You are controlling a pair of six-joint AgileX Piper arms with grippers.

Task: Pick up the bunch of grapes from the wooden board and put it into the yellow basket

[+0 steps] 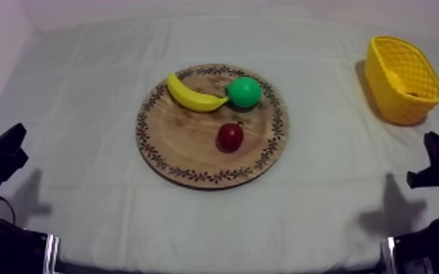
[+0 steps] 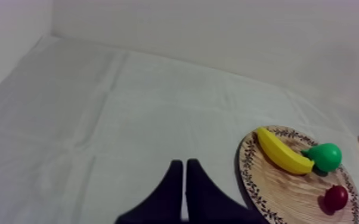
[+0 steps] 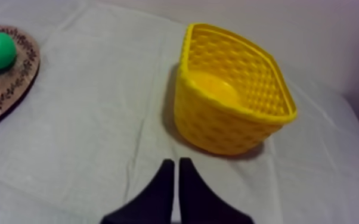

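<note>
Left gripper (image 2: 185,162) and right gripper (image 3: 176,161) both have jaws pressed together. The board (image 1: 186,138) holds just a banana (image 1: 189,95), a pear (image 1: 245,92) and a small red fruit (image 1: 230,136), with the basket (image 1: 394,102) at its 2 o'clock. Looks done to me.

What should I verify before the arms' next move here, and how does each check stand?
1. Grapes on the round wooden board with a patterned rim: not ok; it carries just a curved yellow banana, a green pear and a small red fruit.
2. Upright yellow plastic basket, mouth open: ok.
3. Basket contents: cannot tell; its wall hides part of the floor.
4. Free left gripper: ok, shut on nothing over the grey-white cloth.
5. Free right gripper: ok, shut on nothing, facing the basket.
</note>
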